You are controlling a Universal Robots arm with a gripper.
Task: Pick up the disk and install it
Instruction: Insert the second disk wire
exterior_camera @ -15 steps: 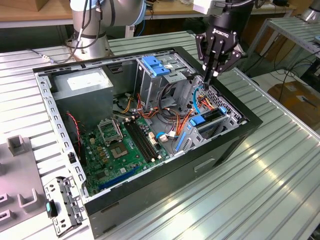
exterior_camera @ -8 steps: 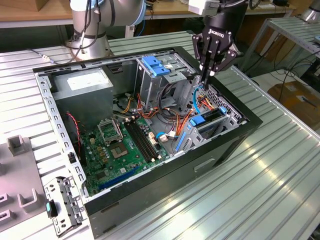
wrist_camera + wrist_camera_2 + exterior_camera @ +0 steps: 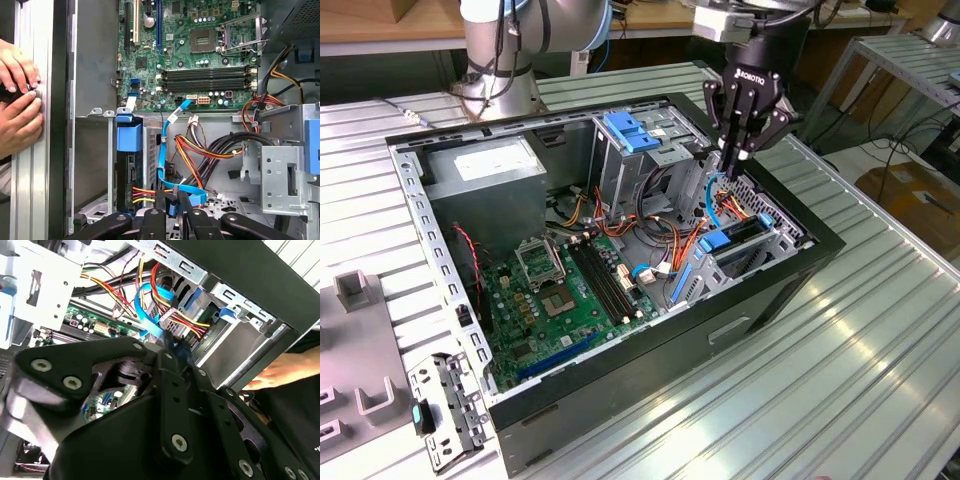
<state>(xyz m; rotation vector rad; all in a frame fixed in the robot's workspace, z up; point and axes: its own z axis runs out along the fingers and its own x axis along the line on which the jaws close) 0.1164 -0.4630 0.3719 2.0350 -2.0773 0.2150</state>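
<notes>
Bright even light, glare on table (image 3: 880, 330)

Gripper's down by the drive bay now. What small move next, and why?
Probably a slow, short nudge toward the disk. The gripper sits at the end of the blue cable, right beside the disk, which already stands in its bay. Go gently: a person's hands rest beside the case.

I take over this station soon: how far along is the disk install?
Done: the disk already stands in its bay inside the open case. In hand: the pincer looks shut on the free end of the blue data cable, close beside the disk. Left: that cable end does not yet appear plugged in.
</notes>
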